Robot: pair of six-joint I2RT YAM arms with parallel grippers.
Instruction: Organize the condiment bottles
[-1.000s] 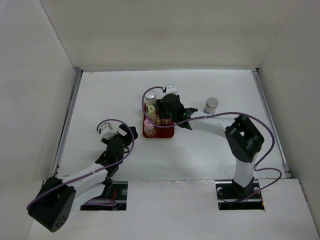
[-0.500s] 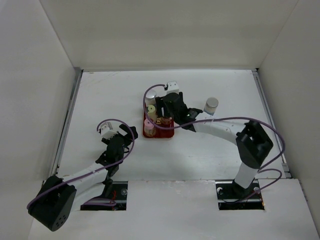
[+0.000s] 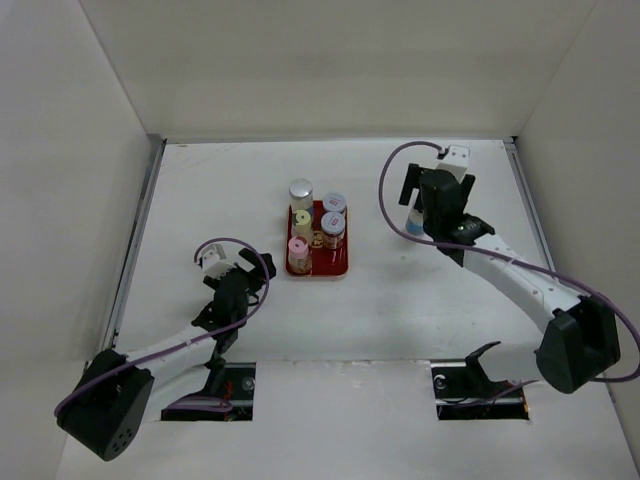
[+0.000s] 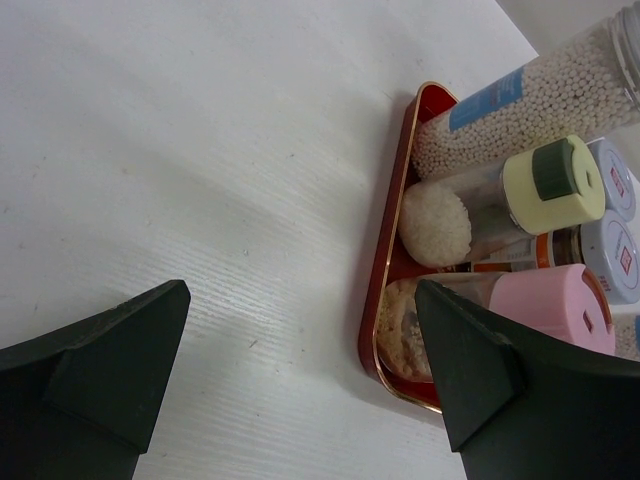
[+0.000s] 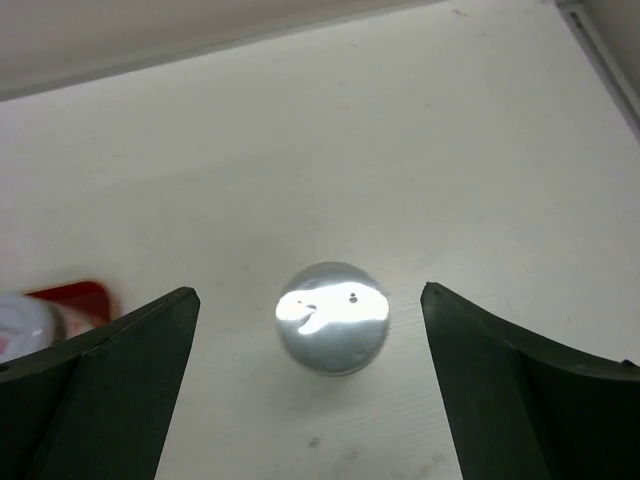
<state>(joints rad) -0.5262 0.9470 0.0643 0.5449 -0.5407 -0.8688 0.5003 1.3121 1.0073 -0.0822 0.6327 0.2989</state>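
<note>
Your right hand (image 5: 309, 292) hanging wide open over silver-top bottle (image 5: 332, 320), holding nothing. Your left hand (image 4: 302, 290) gaping wide, empty, beside red tray (image 4: 393, 205).

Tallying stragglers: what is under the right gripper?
A silver-capped bottle standing on the table below the open right gripper. Its body is hidden in the wrist view.

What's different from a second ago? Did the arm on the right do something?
The right gripper opened, left the red tray, and swung right and farther out to hang over the lone silver-capped bottle. The purple-rimmed bottles it had covered now stand free in the tray. The left gripper, open, and the other tray bottles stayed put.
</note>
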